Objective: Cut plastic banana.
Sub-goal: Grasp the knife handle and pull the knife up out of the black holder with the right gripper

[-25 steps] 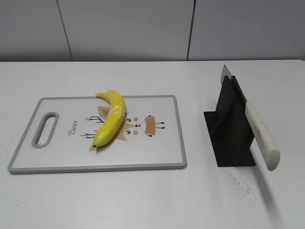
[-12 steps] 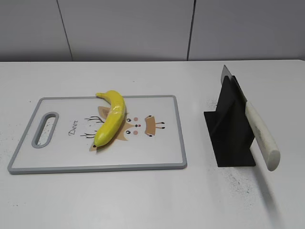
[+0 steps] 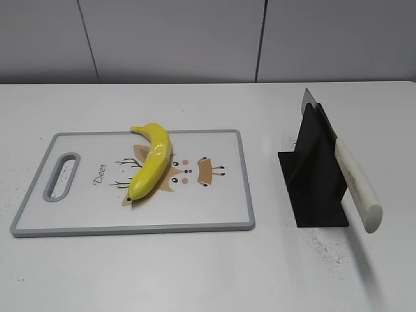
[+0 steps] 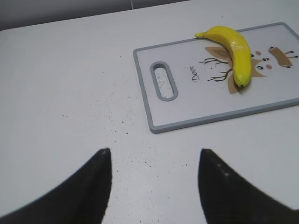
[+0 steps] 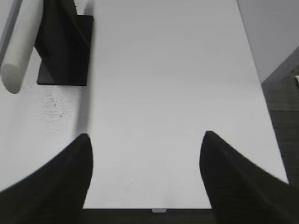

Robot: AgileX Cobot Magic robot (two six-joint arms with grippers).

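Observation:
The plastic banana [image 3: 153, 161] is glossy yellow and lies on a white cutting board [image 3: 214, 208] with a grey rim and a deer drawing. It also shows in the left wrist view [image 4: 236, 49], far ahead and to the right of my left gripper [image 4: 154, 156], which is open and empty over bare table. A knife with a white handle [image 3: 356, 185] rests in a black stand [image 3: 312, 175]. In the right wrist view the handle [image 5: 21, 51] is at the upper left. My right gripper [image 5: 147, 140] is open and empty near the table's front edge.
The cutting board's handle slot [image 4: 163, 80] faces the left gripper. Dark specks dot the white table [image 4: 70, 93]. The table's right edge [image 5: 254, 65] and the floor beyond show in the right wrist view. A grey wall stands behind the table.

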